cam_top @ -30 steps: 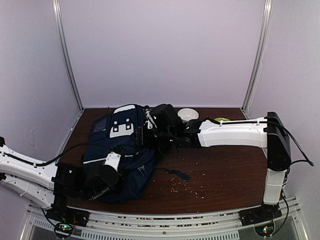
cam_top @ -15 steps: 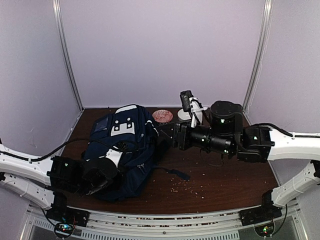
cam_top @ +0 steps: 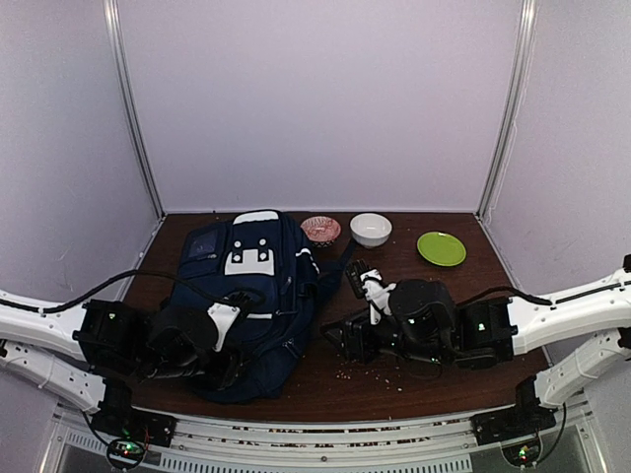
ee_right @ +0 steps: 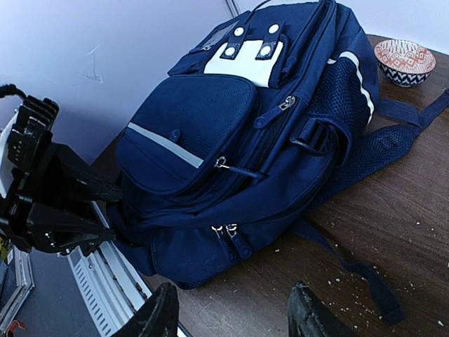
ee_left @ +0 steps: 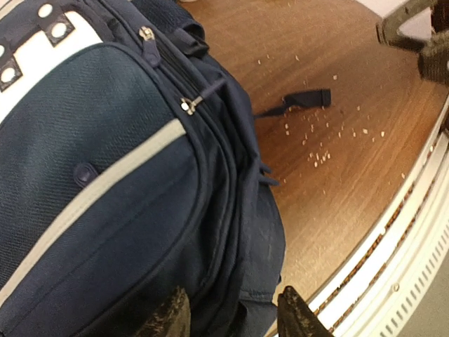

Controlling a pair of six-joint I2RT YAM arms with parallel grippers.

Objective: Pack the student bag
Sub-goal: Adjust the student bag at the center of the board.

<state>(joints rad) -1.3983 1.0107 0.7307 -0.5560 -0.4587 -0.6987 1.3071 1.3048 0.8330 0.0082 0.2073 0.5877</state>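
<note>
The student bag (cam_top: 251,286) is a big navy backpack with a white buckle patch and grey stripe, lying flat on the left half of the table. My left gripper (cam_top: 219,363) is at the bag's near corner. In the left wrist view it (ee_left: 231,319) is open, its fingers (ee_left: 168,319) either side of a fold of the bag (ee_left: 105,175). My right gripper (cam_top: 340,345) hangs low over the table just right of the bag. It (ee_right: 235,316) is open and holds nothing, and faces the zipped side of the bag (ee_right: 245,140).
A red-patterned bowl (cam_top: 320,229), a white bowl (cam_top: 371,229) and a green plate (cam_top: 441,248) stand along the back. A loose bag strap (ee_left: 302,100) and scattered crumbs (cam_top: 370,372) lie on the wood. The table's metal front rail (ee_left: 393,253) runs close to the bag.
My left gripper has opened and let go of the bag's corner. The right arm has swung back from over the bag and dropped low to its right. The bag lies flatter.
</note>
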